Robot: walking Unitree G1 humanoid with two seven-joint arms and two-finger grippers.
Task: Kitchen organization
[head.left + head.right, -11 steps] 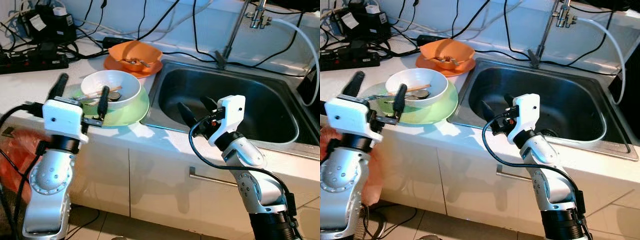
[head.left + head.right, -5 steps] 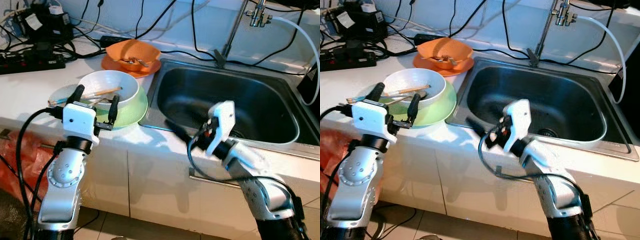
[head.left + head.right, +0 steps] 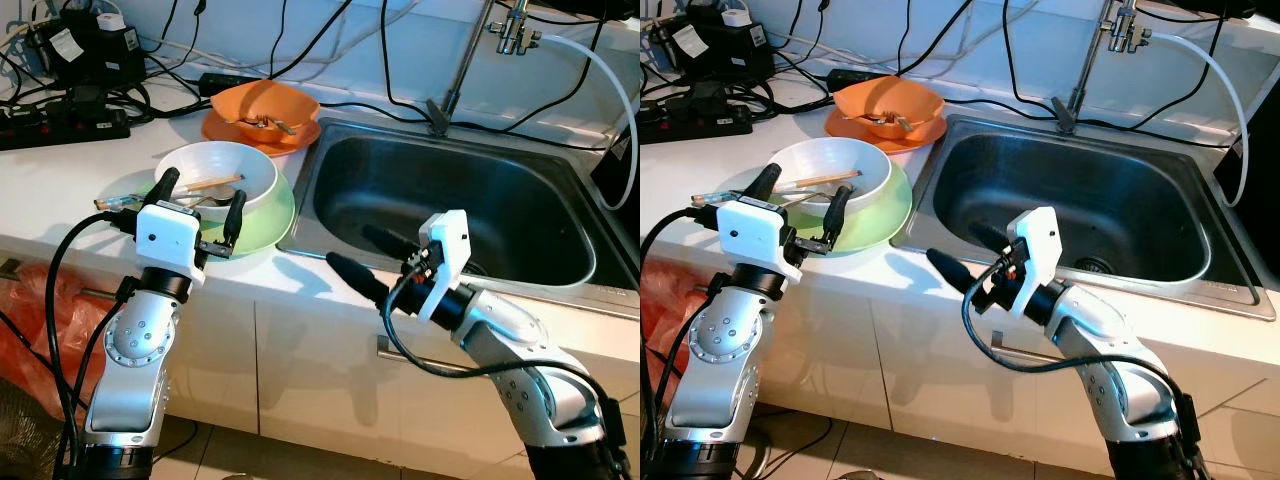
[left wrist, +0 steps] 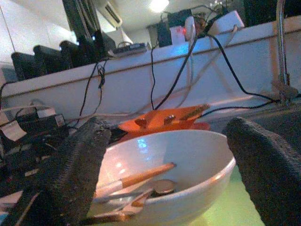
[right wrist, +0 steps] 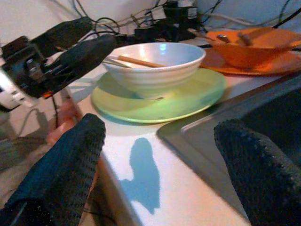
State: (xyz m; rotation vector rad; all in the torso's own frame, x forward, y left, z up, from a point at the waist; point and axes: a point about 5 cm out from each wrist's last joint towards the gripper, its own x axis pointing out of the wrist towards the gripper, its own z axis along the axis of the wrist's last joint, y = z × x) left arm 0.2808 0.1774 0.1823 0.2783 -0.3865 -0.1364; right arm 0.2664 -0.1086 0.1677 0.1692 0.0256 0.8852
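The steel sink (image 3: pixel 470 215) takes up the right half of the counter (image 3: pixel 60 190), its basin bare, which probably makes it the place the dirty dishes are headed. Left of it a green plate (image 3: pixel 268 222) sits by the sink's edge with a white bowl (image 3: pixel 225 170) stacked on it, chopsticks (image 3: pixel 212 183) and a spoon lying inside. Behind them an orange bowl (image 3: pixel 262 103) rests on its own orange plate (image 3: pixel 300 135), also holding cutlery.

The left gripper (image 3: pixel 200 205) hangs at the near rim of the white bowl, fingers spread wide on either side of it, apparently lining up a grasp. The right gripper (image 3: pixel 372 258) hovers over the sink's front lip, likewise spread and holding nothing.

The left wrist view shows the spoon's bowl (image 4: pixel 162 187) under the chopsticks (hard to make out from the head), while the right wrist view shows the green plate (image 5: pixel 160 101) lying flat on the counter
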